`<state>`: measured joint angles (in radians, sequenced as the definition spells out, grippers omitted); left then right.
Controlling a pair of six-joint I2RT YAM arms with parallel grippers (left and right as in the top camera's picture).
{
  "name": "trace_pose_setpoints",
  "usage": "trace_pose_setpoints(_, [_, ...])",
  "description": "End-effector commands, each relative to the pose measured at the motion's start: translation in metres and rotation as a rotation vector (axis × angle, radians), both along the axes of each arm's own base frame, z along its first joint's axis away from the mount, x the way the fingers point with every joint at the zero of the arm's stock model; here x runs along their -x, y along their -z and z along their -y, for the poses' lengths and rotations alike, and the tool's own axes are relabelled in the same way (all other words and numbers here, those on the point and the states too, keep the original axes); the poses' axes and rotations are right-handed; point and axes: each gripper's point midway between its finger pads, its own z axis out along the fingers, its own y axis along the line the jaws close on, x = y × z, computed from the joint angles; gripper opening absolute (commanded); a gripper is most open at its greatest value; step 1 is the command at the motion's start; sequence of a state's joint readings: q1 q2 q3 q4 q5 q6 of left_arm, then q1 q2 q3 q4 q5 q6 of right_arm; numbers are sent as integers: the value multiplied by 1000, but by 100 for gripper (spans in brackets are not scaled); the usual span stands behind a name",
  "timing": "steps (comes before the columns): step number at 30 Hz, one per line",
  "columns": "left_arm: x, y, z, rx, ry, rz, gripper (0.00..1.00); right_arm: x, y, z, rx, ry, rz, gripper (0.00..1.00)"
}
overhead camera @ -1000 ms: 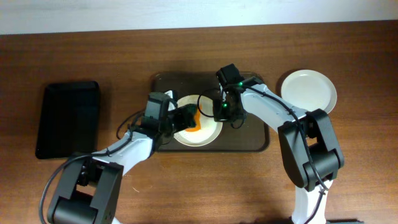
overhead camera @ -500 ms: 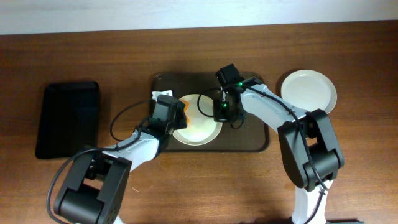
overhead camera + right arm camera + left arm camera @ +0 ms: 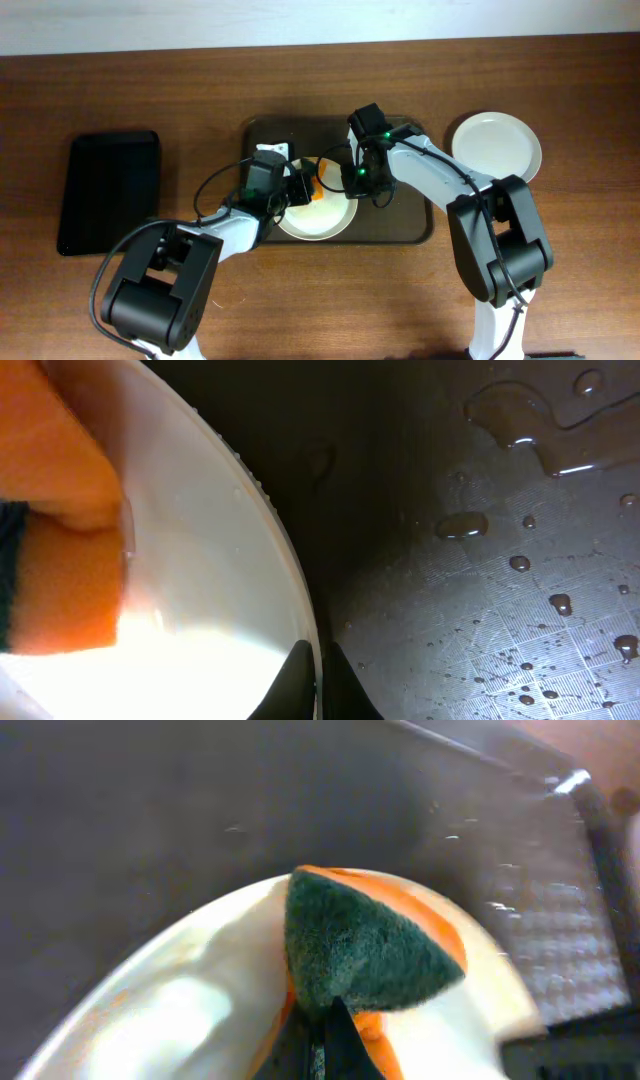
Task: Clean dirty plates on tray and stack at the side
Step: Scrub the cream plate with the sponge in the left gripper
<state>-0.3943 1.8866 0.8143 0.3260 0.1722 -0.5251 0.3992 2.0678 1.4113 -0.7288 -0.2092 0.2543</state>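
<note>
While left hand [image 3: 300, 187] grips a sponge [image 3: 316, 188] and right hand [image 3: 352, 180] pinches the cream plate [image 3: 320, 218], a white plate [image 3: 497, 145] flanks the tray [image 3: 400, 215].

"Can you make out the fingers on the left gripper [image 3: 325, 1045]?"

"Barely. Its own camera cuts them off at the bottom edge, dark and blurred beneath the sponge [image 3: 365, 955]."

"And the plate [image 3: 320, 215]?"

"The part toward the table's far edge lies under the sponge and both arms. The right gripper [image 3: 318, 678] shows only two tips."

"The white plate [image 3: 497, 145] near the right edge, is that one or several?"

"Cannot tell from above."
</note>
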Motion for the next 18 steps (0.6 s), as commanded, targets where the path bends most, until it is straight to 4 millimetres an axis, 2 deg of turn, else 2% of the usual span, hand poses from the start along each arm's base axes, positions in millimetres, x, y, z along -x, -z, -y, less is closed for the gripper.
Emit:
trace_pose_setpoints(1, [0, 16, -32, -124, -110, -25, 0, 19, 31, 13, 78, -15, -78, 4])
trace_pose_setpoints(2, [-3, 10, -36, -147, -104, -2, 0, 19, 32, 15, 88, -13, -77, 4])
trace_pose_setpoints(4, [2, -11, -94, -378, -303, 13, 0, 19, 32, 18, 105, -11, -74, 4])
trace_pose_setpoints(5, [6, -20, -114, -459, -369, 24, 0, 18, 32, 18, 105, -11, -74, 4])
trace_pose_setpoints(6, [8, -30, -128, -529, -412, 43, 0, 19, 32, 18, 105, -11, -75, 4])
trace_pose_setpoints(7, [5, -38, -129, -554, -392, 71, 0, 19, 32, 18, 105, -11, -75, 4])
trace_pose_setpoints(10, [-1, -79, -120, -471, -385, 164, 0, 19, 32, 18, 105, -11, -75, 4])
trace_pose_setpoints(11, [-1, -90, -107, -402, -338, 180, 0, 19, 32, 18, 105, -11, -74, 4])
trace_pose_setpoints(12, [-1, -92, -89, -326, -268, 180, 0, 18, 32, 17, 104, -11, -72, 4])
trace_pose_setpoints(14, [8, -78, -51, -185, -97, 117, 0, 18, 32, 17, 100, -11, -72, 4])
trace_pose_setpoints(15, [11, -71, -41, -145, -59, 89, 0, 18, 32, 17, 100, -11, -72, 4])
trace_pose_setpoints(18, [13, -25, -28, -128, -1, 1, 0, 18, 32, 17, 101, -11, -72, 4])
